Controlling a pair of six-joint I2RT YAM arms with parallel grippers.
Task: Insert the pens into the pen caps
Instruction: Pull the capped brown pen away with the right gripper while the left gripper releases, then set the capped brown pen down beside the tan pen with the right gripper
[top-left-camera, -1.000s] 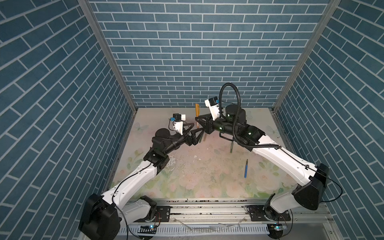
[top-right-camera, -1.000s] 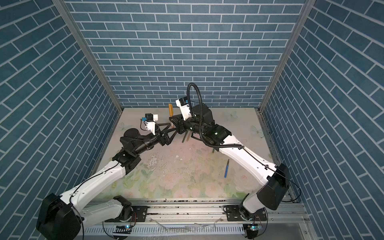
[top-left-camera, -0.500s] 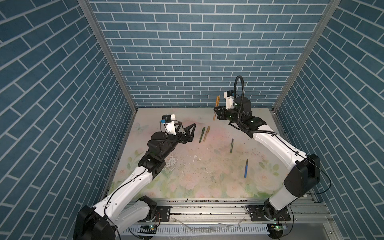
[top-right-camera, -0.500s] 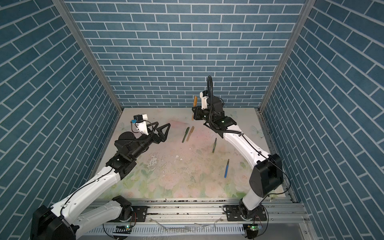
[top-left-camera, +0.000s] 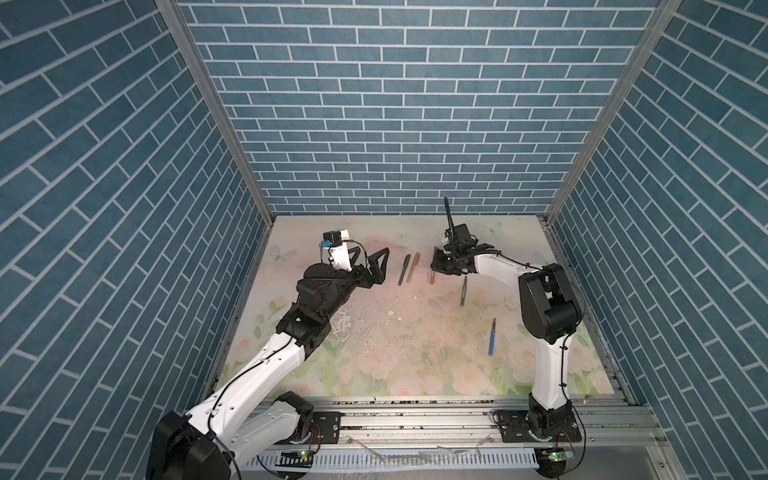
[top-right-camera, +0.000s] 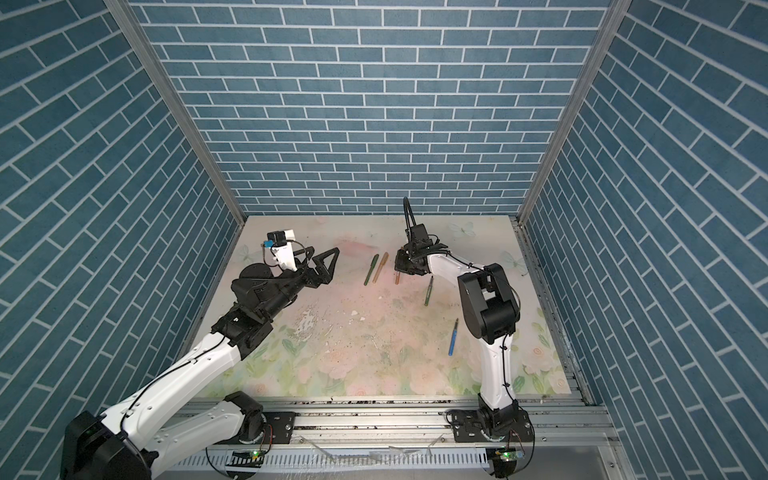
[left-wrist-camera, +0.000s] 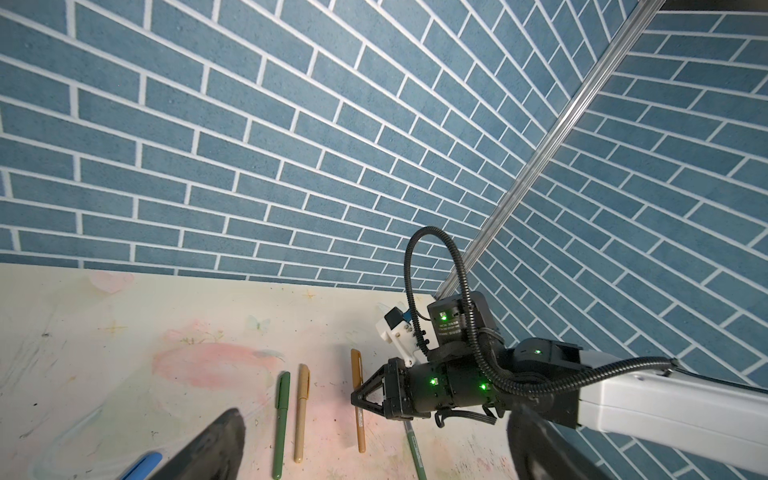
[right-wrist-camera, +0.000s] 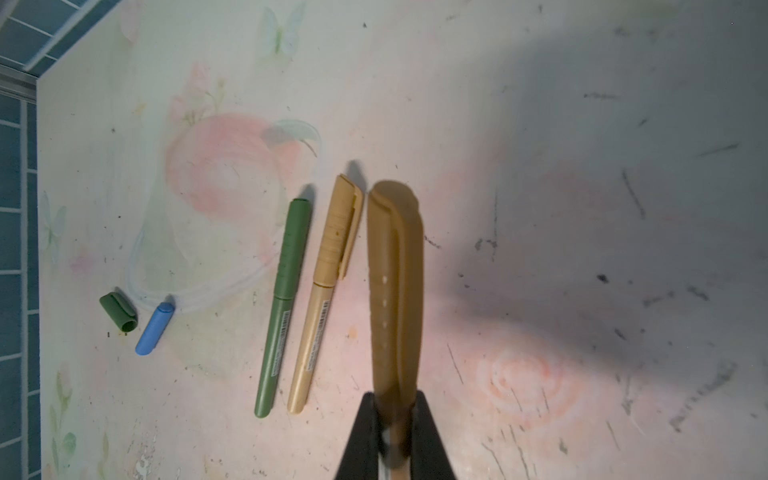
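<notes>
Pens: three of five are capped. A capped green pen and a capped tan pen lie side by side toward 12 o'clock of the surface centre. The right tool is clamped on the barrel of the capped brown pen, holding it parallel to the tan pen at its 3 o'clock. Whether this pen rests on the surface cannot be determined. An uncapped green pen lies at 2 o'clock and an uncapped blue pen at 4 o'clock, well apart. A green cap and a blue cap lie just beside each other at 9 o'clock of the capped pair, near the left tool, whose jaws stand wide apart and empty. Judgement: once the brown pen is set down, two insertions remain.
</notes>
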